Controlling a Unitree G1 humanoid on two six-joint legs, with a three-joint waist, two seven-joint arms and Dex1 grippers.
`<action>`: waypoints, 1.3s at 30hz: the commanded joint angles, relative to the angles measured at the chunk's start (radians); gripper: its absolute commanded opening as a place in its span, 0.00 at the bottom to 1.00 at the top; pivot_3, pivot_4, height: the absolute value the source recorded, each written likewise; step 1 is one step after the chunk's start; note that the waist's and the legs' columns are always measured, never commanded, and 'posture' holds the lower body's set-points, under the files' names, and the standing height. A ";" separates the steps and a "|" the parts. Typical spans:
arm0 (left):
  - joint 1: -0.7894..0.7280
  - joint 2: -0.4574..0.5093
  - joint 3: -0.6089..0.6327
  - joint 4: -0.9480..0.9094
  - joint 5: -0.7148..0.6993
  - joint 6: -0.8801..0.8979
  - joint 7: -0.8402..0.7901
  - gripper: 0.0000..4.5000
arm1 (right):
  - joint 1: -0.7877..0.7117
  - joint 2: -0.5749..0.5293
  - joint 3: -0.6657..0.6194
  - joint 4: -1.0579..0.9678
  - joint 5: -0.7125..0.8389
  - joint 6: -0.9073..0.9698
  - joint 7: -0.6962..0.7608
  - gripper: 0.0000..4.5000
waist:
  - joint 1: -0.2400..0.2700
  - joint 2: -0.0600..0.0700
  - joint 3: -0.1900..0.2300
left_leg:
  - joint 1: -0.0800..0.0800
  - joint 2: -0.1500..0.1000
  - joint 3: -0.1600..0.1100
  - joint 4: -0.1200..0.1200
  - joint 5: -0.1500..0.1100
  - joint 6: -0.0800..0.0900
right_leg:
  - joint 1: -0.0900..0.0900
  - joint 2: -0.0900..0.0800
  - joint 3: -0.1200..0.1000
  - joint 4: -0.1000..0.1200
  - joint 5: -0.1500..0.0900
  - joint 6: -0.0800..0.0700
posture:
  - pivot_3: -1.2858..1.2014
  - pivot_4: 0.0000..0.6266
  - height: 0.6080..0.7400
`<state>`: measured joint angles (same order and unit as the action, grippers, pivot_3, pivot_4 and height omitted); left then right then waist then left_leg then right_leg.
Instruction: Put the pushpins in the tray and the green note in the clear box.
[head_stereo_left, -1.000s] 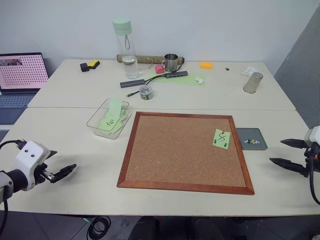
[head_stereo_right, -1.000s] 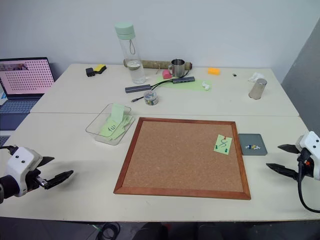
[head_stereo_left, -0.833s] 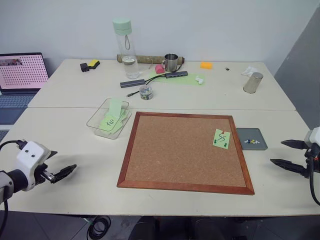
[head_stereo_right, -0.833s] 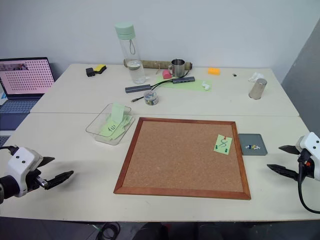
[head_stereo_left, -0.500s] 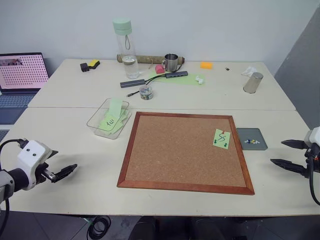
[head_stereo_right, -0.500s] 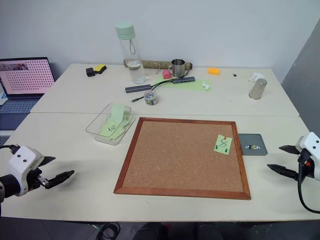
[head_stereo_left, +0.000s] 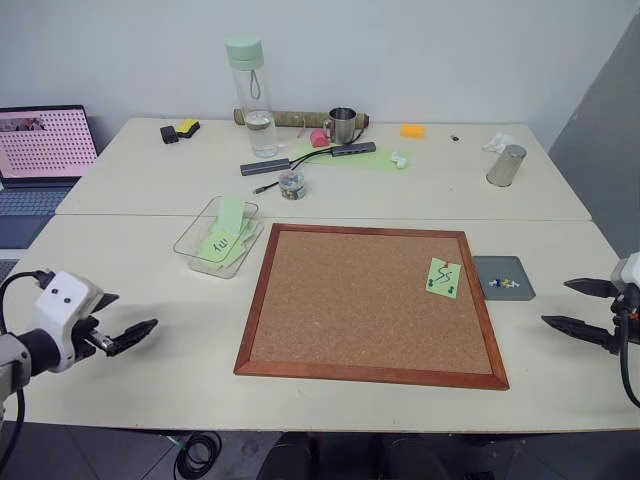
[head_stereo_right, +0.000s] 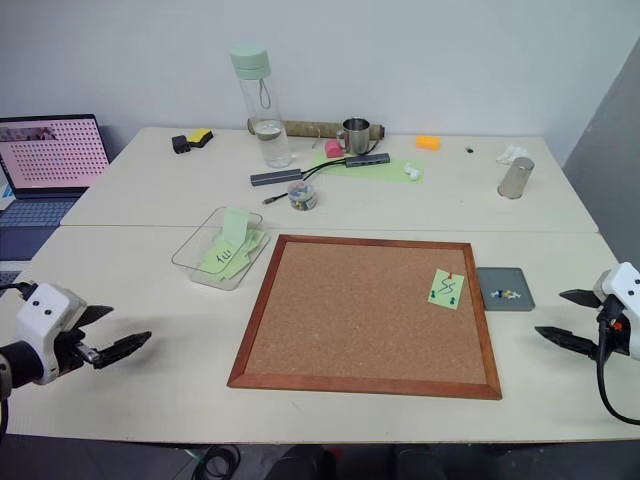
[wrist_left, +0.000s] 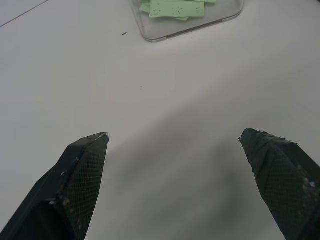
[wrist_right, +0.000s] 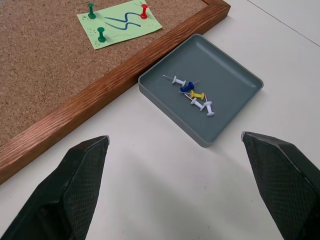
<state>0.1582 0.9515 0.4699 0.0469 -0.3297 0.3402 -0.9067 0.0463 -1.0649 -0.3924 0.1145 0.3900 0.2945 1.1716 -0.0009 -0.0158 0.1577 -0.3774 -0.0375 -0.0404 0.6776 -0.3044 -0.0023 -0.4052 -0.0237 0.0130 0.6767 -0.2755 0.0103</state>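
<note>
— So, from the head view, where does the light green square sticky note (head_stereo_left: 443, 277) sit?

— Pinned near the right edge of the wood-framed cork board (head_stereo_left: 370, 300), just beside the small dark grey square tray (head_stereo_left: 503, 277). The right gripper (head_stereo_left: 578, 305) hovers over the table beyond the tray, jaws wide apart and empty; it is clearly the nearer arm. The left gripper (head_stereo_left: 122, 332) is well apart, equally spread and empty, closer to the shallow clear plastic box (head_stereo_left: 217, 236) already holding green notes.

— And the right wrist view?

— The note (wrist_right: 119, 23) lies ahead of the fingers, across the frame, turned slightly askew; its squiggle runs along its longer-looking diagonal. Three coloured pushpins (wrist_right: 101, 34) stand upright in it. Loose pins rest in the tray (wrist_right: 235, 75).

— Left wrist view?

— Bare table, the box (wrist_left: 185, 22) ahead.
</note>
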 joint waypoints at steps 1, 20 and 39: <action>-0.025 -0.002 0.019 -0.034 -0.025 -0.003 -0.013 1.00 | -0.013 -0.003 -0.041 -0.030 0.022 0.004 -0.001 0.99 | 0.000 0.000 0.000 | 0.000 0.000 0.000 0.000 0.000 0.000 | 0.000 0.000 0.000 0.000 0.000 0.000 | 0.52 0.24 1.00; -0.381 -0.110 -0.412 -0.360 -0.102 0.117 -0.109 0.16 | -0.074 0.021 0.016 -0.246 0.108 0.113 -0.009 1.00 | 0.002 0.000 0.000 | -0.001 -0.001 0.000 0.002 0.000 0.000 | 0.000 0.000 0.000 0.001 0.000 0.000 | 0.52 0.24 1.00; -0.736 -0.654 -0.831 0.311 0.196 -0.220 -0.065 0.00 | -0.450 0.265 0.356 0.008 -0.087 0.098 -0.197 1.00 | 0.002 -0.002 0.000 | -0.002 -0.001 0.000 0.004 0.001 -0.001 | -0.001 0.002 0.000 0.002 0.000 0.001 | 0.52 0.24 1.00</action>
<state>-0.5561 0.3162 -0.3546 0.3081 -0.1624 0.1800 -0.9769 -0.3717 -0.8084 -0.0452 0.0896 0.3320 0.4326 0.9863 0.0010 -0.0177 0.1581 -0.3799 -0.0388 -0.0403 0.6818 -0.3036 -0.0029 -0.4067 -0.0221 0.0135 0.6791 -0.2754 0.0110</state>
